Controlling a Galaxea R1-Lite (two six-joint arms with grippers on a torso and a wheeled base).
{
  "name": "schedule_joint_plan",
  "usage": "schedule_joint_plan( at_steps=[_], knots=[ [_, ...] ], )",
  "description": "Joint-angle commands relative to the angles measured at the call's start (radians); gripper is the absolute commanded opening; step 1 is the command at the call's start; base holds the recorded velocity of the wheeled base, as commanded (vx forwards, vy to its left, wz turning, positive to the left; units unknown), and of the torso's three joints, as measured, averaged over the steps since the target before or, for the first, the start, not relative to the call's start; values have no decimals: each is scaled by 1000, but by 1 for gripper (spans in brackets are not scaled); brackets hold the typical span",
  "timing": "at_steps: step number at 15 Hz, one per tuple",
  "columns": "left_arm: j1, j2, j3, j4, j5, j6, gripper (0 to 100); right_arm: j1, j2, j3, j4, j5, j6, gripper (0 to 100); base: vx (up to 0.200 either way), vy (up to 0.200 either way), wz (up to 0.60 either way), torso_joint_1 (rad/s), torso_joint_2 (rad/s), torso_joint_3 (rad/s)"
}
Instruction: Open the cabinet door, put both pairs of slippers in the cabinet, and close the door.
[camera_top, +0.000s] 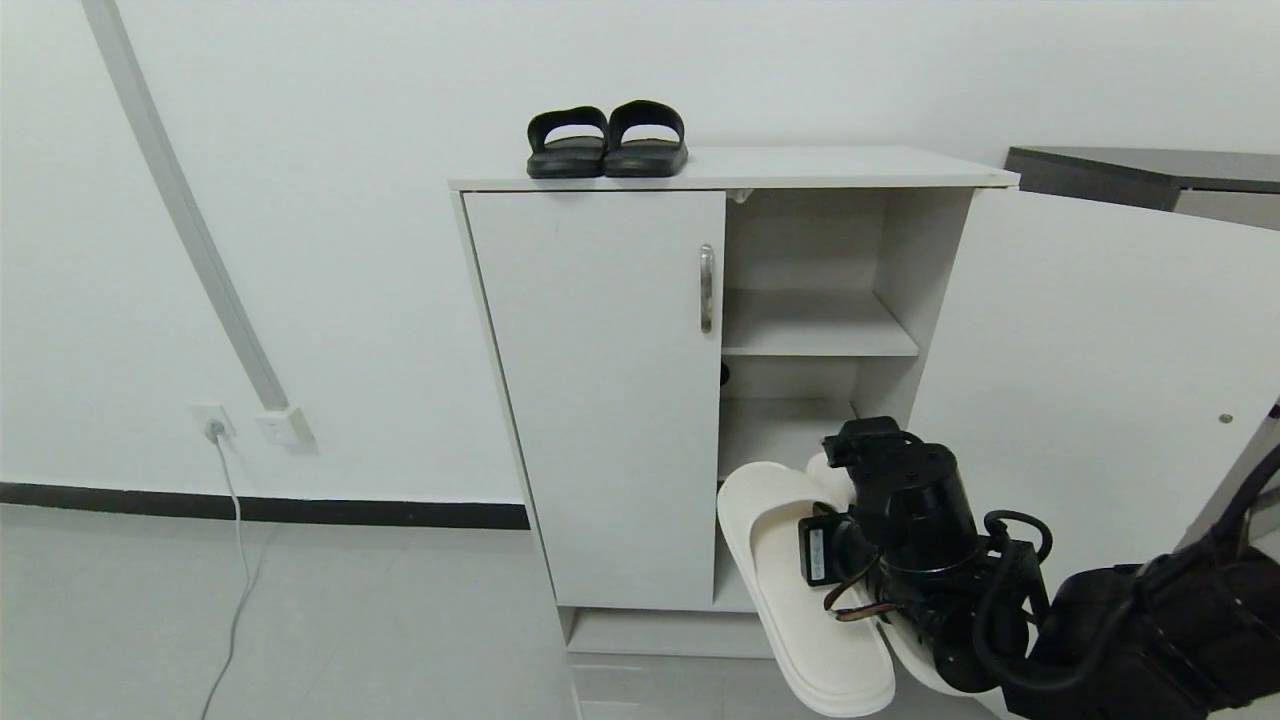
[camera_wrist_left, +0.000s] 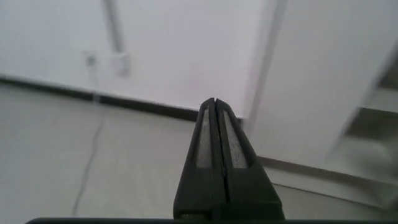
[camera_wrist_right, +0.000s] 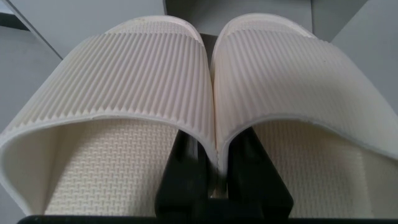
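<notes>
Clamps both white slippers (camera_top: 790, 580) in the right gripper (camera_wrist_right: 211, 162) before the open cabinet (camera_top: 600, 400); holds the left gripper (camera_wrist_left: 214, 109) pinched together, empty. Cannot read the wrist label (camera_top: 815, 553). Grey floor (camera_top: 300, 620), white wall (camera_top: 350, 250).

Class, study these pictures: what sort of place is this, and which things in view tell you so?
Probably a home-style entryway or a mock-up of one: a white shoe cabinet stands against a bare wall, black slippers sit on its top, and white slippers are held before its open side.
</notes>
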Motion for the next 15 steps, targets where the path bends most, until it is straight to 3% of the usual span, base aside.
schedule_joint_plan(
  at_steps=[1, 3, 9, 10, 12, 15],
  knots=[
    [-15, -92, 9, 2, -68, 7, 0, 1, 15, 2, -10, 0, -1, 0, 0, 0, 0, 0, 0, 0],
    [-15, -92, 4, 53, -129, 25, 0, 1, 20, 5, -33, 0, -2, 0, 0, 0, 0, 0, 0, 0],
    [-15, -92, 7, 47, -147, 28, 0, -3, 116, -90, -105, -11, -2, 0, 0, 0, 0, 0, 0, 0],
    [-15, -92, 7, 45, -144, 30, 0, -5, 147, -125, -102, -38, -1, 0, 0, 0, 0, 0, 0, 0],
    [-15, -92, 7, 45, -146, 25, 0, -17, 263, -260, -100, -204, -1, 0, 0, 0, 0, 0, 0, 0],
    [-15, -92, 9, 45, -146, 30, 0, -19, 279, -274, -100, -223, 3, 0, 0, 0, 0, 0, 0, 0]
  ],
)
